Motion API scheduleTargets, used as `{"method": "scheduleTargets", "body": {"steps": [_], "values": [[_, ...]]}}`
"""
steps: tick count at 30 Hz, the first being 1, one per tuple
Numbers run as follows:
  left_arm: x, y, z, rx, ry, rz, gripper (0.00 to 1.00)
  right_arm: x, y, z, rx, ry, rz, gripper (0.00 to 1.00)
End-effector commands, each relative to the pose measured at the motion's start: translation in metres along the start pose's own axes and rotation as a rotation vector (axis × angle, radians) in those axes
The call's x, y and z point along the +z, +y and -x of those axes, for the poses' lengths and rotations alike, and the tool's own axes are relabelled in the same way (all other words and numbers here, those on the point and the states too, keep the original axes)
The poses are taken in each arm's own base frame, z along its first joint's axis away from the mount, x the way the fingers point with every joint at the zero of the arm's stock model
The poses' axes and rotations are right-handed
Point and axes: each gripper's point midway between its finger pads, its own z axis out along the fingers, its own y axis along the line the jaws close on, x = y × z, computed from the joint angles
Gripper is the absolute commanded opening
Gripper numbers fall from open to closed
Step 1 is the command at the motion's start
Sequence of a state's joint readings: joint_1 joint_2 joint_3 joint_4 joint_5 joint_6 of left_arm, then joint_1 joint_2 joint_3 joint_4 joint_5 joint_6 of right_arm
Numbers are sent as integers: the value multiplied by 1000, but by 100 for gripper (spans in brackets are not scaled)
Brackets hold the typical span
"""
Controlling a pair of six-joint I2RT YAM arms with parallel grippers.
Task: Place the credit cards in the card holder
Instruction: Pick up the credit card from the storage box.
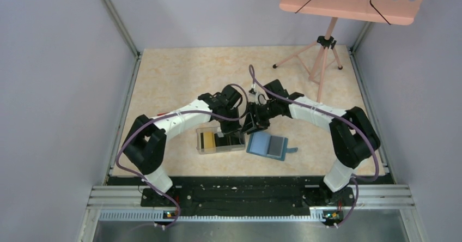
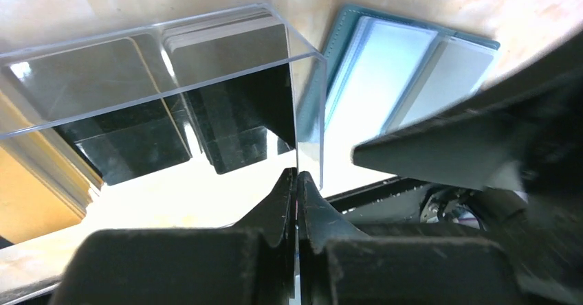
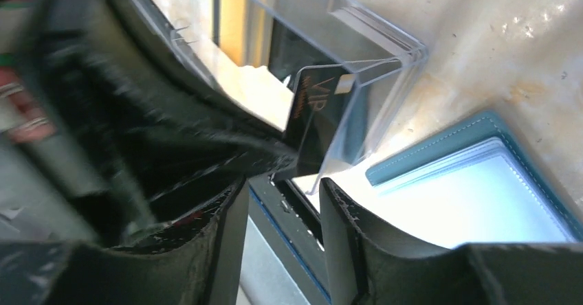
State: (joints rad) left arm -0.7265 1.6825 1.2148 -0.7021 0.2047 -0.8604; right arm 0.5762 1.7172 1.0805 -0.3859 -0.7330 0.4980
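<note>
So the left pincer [image 2: 297, 189] is squeezing its fingers all the way together, and in the right wrist view it's pinching a black card [image 3: 322, 116] with VIP lettering, gripping it down near the card's lower edge. That card is standing close to upright, leaning a little, right up against a corner of the clear box [image 3: 388, 51]. It's also sitting just ahead of the right pincer [image 3: 283, 191], whose fingers are spread apart with nothing between them. The card is hanging just past those tips, and neither one seems to be touching it.

From the left pincer's own camera, the clear box is lying on the desk [image 1: 180, 78] directly beyond its fingertips. The gold cards [image 1: 207, 139] are sitting at the box's end off to that pincer's left, and more stacked cards [image 2: 220, 44] are showing through the glare closer in. They're looking dark or grey, hard to call.

The card holder [image 1: 261, 143] is lying open and flat just to the right of the left pincer's tips, pretty much underneath the right pincer. It's sitting right beside the box, though it's impossible to tell whether the two are actually touching. A grey card [image 1: 278, 145] is resting on the holder's half that's farther from the box. The nearer half is showing only its light blue pocket.
</note>
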Motion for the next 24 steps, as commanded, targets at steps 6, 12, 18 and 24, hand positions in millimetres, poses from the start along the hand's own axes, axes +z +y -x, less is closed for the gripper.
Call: {"method": "scheduleTargets", "body": {"steps": [6,12,18,24], "values": [[-60,-19,28,20,-232,-70,0,-72,46,37,-121,-221,113,60],[-98,-52,26,78,-315,-294,0,-118,48,39,-85,-296,258,64],[-125,-88,16,149,-347,-573,0,-134,63,23,-105,-261,425,62],[-136,-110,5,192,-305,-729,0,-138,75,17,-113,-257,540,58]]}}
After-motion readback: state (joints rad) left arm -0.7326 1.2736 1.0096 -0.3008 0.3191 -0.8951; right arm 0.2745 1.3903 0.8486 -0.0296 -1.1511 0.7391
